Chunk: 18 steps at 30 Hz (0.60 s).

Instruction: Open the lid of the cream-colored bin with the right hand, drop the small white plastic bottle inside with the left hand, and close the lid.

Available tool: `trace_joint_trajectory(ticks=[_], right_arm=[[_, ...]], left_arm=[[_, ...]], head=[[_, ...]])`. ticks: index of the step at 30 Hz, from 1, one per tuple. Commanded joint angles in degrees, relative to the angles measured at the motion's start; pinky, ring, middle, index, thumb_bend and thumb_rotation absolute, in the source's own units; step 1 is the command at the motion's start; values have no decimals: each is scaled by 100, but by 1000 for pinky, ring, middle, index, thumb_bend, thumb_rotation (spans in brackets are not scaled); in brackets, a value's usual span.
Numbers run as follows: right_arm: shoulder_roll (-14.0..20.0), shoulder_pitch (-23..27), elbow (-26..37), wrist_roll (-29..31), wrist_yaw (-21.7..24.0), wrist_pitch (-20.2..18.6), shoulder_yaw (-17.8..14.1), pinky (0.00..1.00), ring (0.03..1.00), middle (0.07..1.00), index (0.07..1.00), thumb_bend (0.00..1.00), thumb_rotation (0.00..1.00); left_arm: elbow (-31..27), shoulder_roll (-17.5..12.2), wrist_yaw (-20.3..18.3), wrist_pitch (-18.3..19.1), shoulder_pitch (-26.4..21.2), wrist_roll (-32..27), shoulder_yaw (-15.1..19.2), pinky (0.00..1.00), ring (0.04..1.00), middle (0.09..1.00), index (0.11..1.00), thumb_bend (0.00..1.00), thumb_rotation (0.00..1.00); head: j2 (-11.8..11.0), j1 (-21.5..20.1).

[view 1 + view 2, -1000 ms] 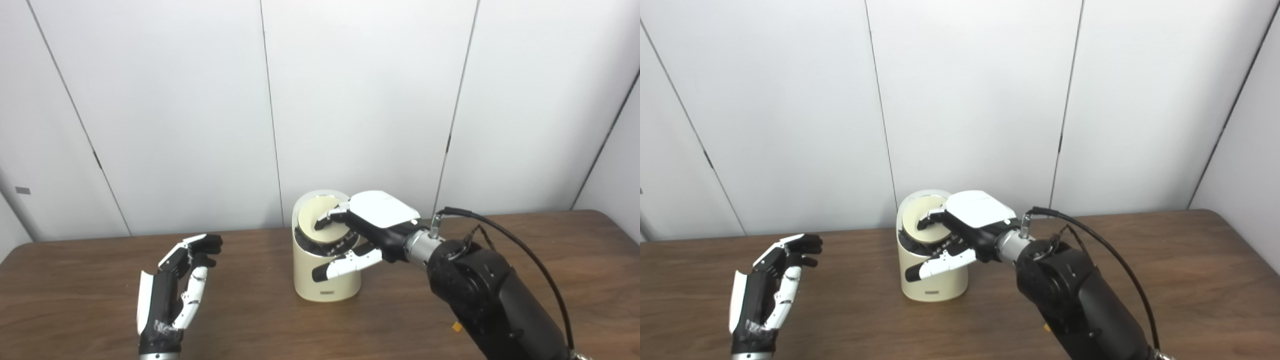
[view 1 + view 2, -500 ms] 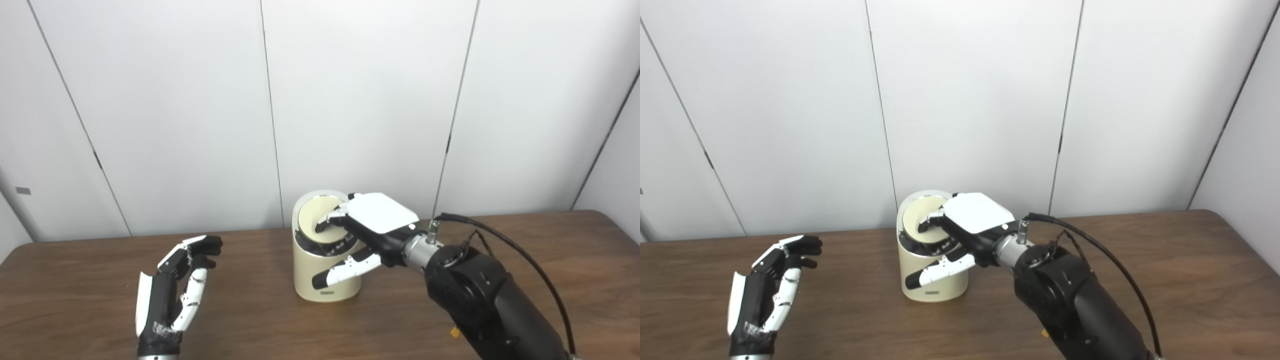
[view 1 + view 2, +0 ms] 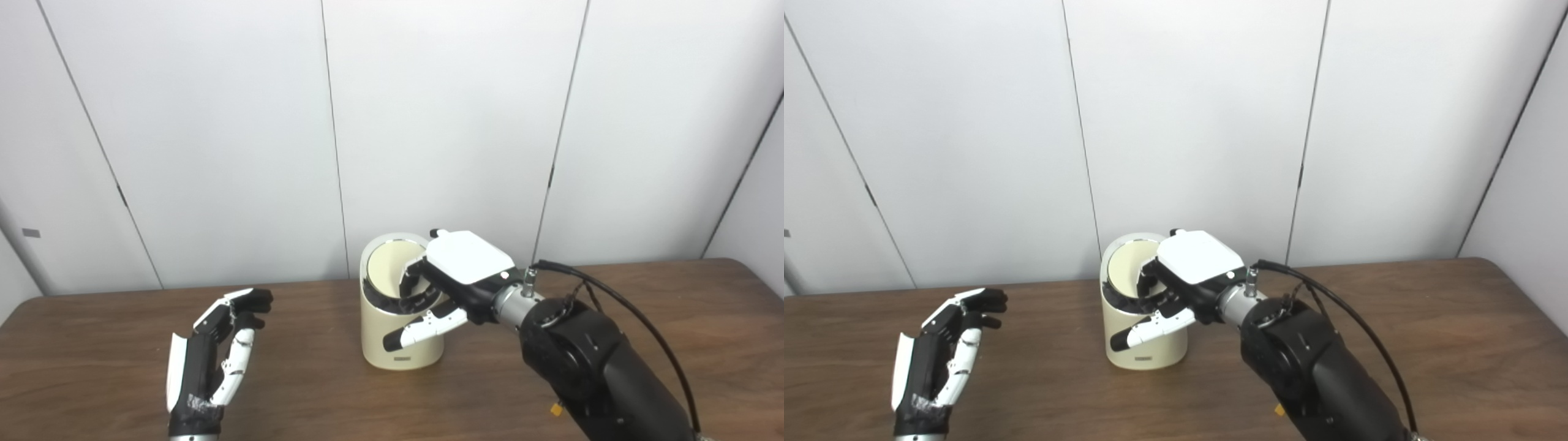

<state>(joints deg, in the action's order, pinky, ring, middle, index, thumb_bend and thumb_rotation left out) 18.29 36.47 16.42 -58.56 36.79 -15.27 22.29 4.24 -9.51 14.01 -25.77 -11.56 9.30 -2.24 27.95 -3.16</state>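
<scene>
**Right hand on the bin's lid, left hand waiting empty**

You are looking at a brown wooden table (image 3: 92,343) set against a wall of plain white panels (image 3: 214,122). Near the middle of the table, towards the wall, stands the cream-colored bin (image 3: 399,343), a short round can with a slanted top ringed by a dark band. Its lid (image 3: 387,272) is a cream disc tipped up towards you inside that ring.

Your right hand (image 3: 456,278) comes in from the right on a black arm (image 3: 600,373) and rests over the bin's top on its right side. Its fingers (image 3: 409,275) curl down against the right edge of the lid, and the thumb (image 3: 422,327) stretches loose across the front of the bin's body. The pictures do not show clearly whether the fingers grip the lid or only press on it. A black cable (image 3: 618,300) loops from the wrist back along the arm.

Your left hand (image 3: 214,349) stands upright above the table, well apart from the bin on its left. Its fingers are bent loosely, apart from each other, and hold nothing.

The small white bottle cannot be seen in either view.
</scene>
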Motion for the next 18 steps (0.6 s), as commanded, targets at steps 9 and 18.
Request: trace_joint_trajectory(ticks=[9,18], right_arm=[[-44,-19,103,80,-109,74,-122,985,828,731,687,1000,972],[-248,-262,-54,244,-1173,361,-407,972,932,922,902,915,859]], left_arm=[[-169,-14,-11,-114,-137,53,43,552,649,671,665,319,723],[-132,-23,-11,-114,-141,66,43,551,650,673,666,329,718]], head=[[5,-10],[-20,-32]])
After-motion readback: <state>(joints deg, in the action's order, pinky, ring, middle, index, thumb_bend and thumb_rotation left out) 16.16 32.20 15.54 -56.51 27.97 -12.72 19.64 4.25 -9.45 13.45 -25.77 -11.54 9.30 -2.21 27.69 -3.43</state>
